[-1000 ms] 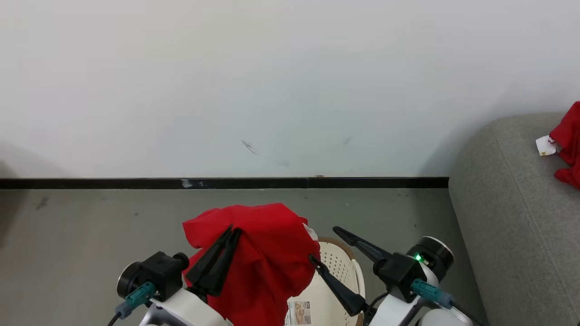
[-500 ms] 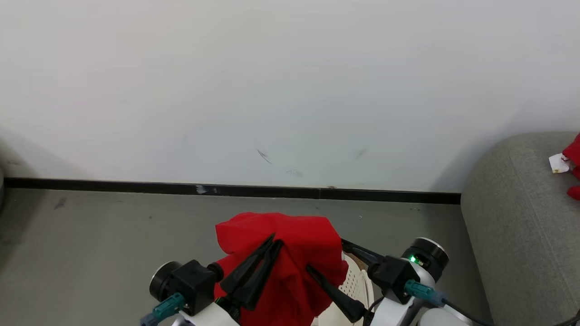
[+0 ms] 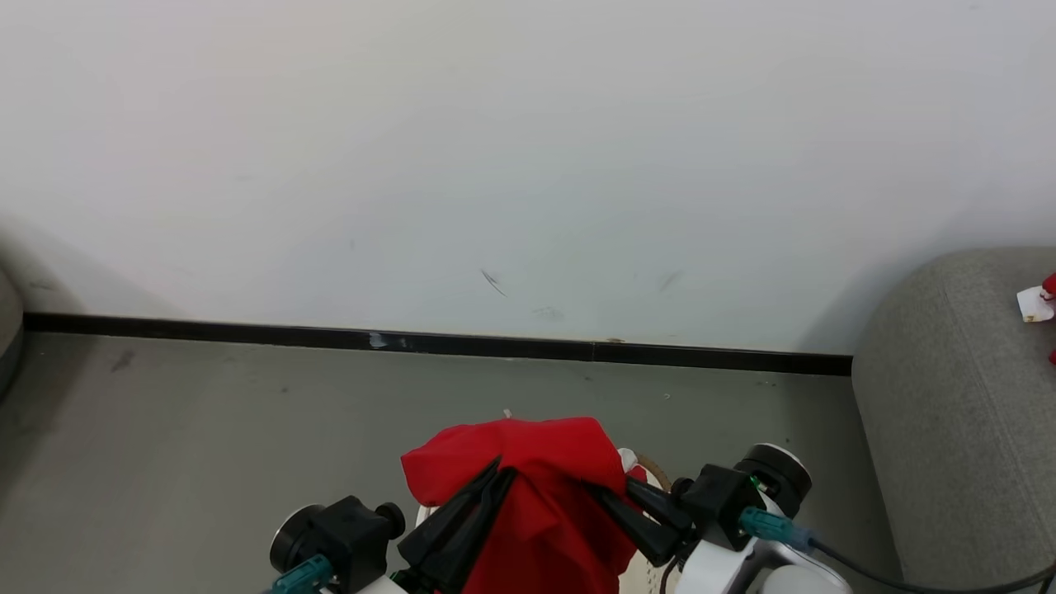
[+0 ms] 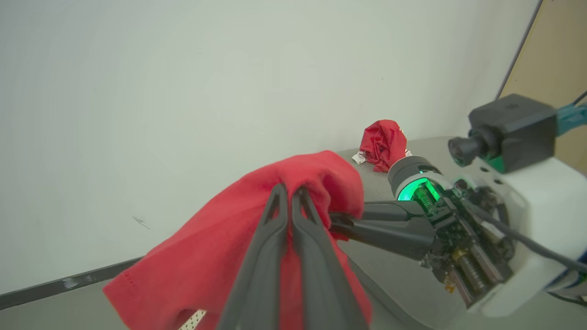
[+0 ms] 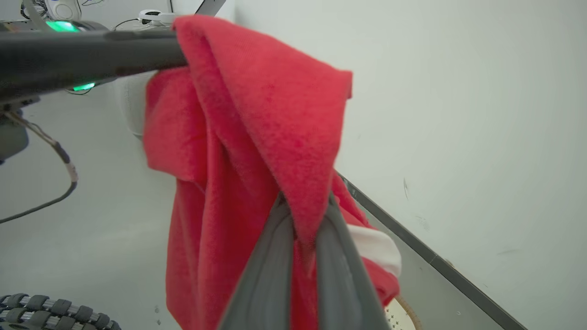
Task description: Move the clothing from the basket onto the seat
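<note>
Left tool (image 3: pixel 501 473) and right tool (image 3: pixel 611 487) both pinch one red garment (image 3: pixel 536 462) over the basket (image 3: pixel 657 476).
Each tool's fingers are closed tight on a fold of the cloth, which hangs between them and hides most of the basket. To the basket's right is the grey seat (image 3: pixel 949 412), where a second garment (image 4: pixel 383 144) lies crumpled. Beyond the basket, the floor (image 3: pixel 206 429) meets a white wall (image 3: pixel 495 124).

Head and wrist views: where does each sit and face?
Head view: on the head, looking forward and down at floor and wall; left gripper and right gripper both clamp the red garment.
Left wrist view: along its shut fingers toward the sofa.
Right wrist view: along its fingers, beside the wall.
Shared: both wrist views show the other gripper on the garment.
</note>
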Controlling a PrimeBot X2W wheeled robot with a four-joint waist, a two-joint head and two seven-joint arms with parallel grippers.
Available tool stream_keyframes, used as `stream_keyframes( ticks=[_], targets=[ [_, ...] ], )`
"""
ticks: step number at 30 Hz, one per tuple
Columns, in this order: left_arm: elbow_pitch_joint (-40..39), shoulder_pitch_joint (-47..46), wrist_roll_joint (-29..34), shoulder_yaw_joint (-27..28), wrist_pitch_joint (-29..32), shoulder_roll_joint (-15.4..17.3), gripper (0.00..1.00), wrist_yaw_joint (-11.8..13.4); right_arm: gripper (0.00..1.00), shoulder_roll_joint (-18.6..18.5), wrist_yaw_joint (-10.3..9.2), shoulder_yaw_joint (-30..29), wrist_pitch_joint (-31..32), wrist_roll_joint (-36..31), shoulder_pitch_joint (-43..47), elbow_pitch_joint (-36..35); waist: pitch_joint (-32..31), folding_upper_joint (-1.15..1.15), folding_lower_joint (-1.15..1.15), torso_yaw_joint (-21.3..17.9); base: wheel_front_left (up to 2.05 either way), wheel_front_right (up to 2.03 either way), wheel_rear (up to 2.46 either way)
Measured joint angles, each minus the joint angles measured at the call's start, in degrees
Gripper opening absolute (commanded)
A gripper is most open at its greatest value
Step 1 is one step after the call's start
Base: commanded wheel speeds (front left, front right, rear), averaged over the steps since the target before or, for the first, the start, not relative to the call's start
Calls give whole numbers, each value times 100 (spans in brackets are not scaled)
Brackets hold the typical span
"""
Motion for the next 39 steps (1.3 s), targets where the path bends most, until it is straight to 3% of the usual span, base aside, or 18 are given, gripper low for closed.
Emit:
stream_keyframes(
  ticks=[1, 4, 5, 7, 39],
  targets=[
    [-11, 24, -19, 21, 0, 10, 8, 12, 0, -2, 0, -4, 0, 41, 0, -1, 5, 0, 0, -7, 0, 0, 0],
    [-58, 44, -22, 70, 1, 24, 47, 55, 0, -7, 0, -107, 0, 116, 0, -26, 22, 0, 0, -45, 0, 0, 0],
    [-78, 44, -22, 90, 1, 25, 71, 63, 0, -13, 0, -131, 0, 123, 1, -31, 27, 0, 0, -60, 0, 0, 0],
    [-107, 45, -21, 120, 1, 29, 100, 86, 0, -23, 0, -188, 0, 146, 1, -33, 40, 0, 0, -92, 0, 0, 0],
    [-202, 138, 53, -500, -365, 83, 100, 34, 0, -346, 0, -1777, 1, 43, 360, -538, 368, 0, 0, -1095, 0, 0, 0]
  ],
)
